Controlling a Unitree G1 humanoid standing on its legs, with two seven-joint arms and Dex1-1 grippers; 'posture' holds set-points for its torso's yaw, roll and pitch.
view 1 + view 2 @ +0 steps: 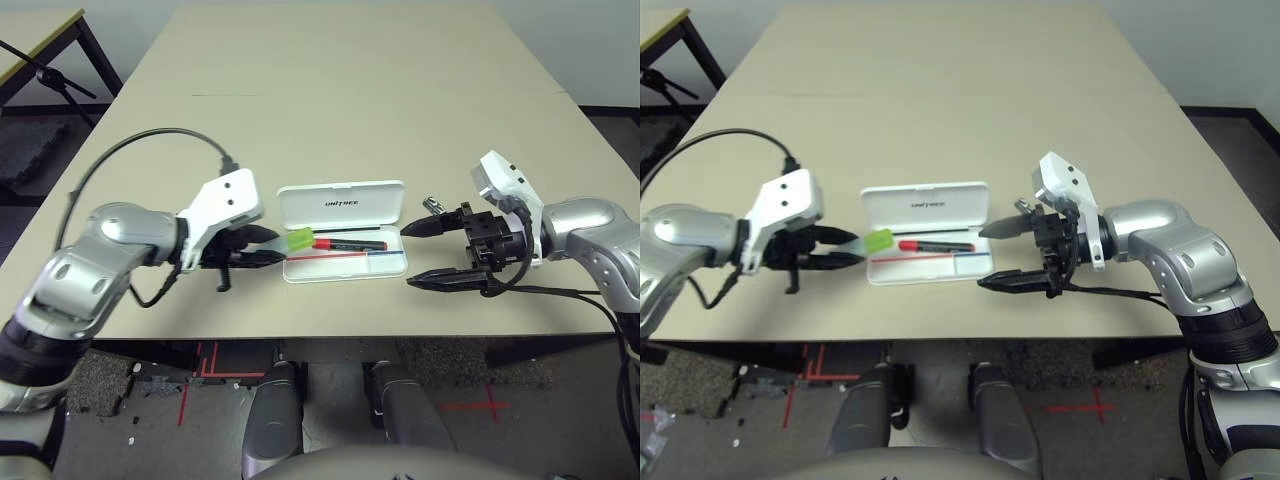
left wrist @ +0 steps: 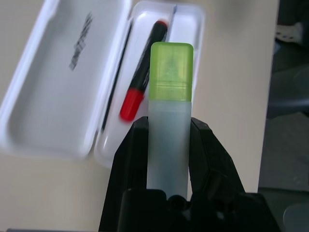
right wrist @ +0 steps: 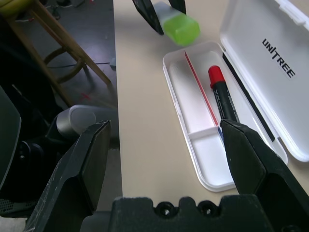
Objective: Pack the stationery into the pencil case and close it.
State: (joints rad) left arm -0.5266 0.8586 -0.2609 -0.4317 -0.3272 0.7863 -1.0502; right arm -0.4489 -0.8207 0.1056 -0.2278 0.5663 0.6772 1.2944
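- Beige matte table [image 1: 400,100]; dark floor around it.
- Left gripper [image 1: 262,247], arm bent inward, black fingers clamped on frosted white marker [image 2: 167,145]; its lime-green cap [image 1: 299,240] at the case's left end.
- Pencil case [image 1: 343,232]: glossy white hard shell, rounded corners, lid open flat; red marker [image 1: 350,243] lies in the tray.
- Small silver-and-black piece [image 1: 432,205] just right of the case.
- Right gripper [image 1: 425,254]: jaws wide apart, empty, pointing at the case.

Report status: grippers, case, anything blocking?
Left gripper shut on white marker with lime-green cap. Right gripper open. White hard pencil case open, red-and-black marker inside. Nothing blocking.
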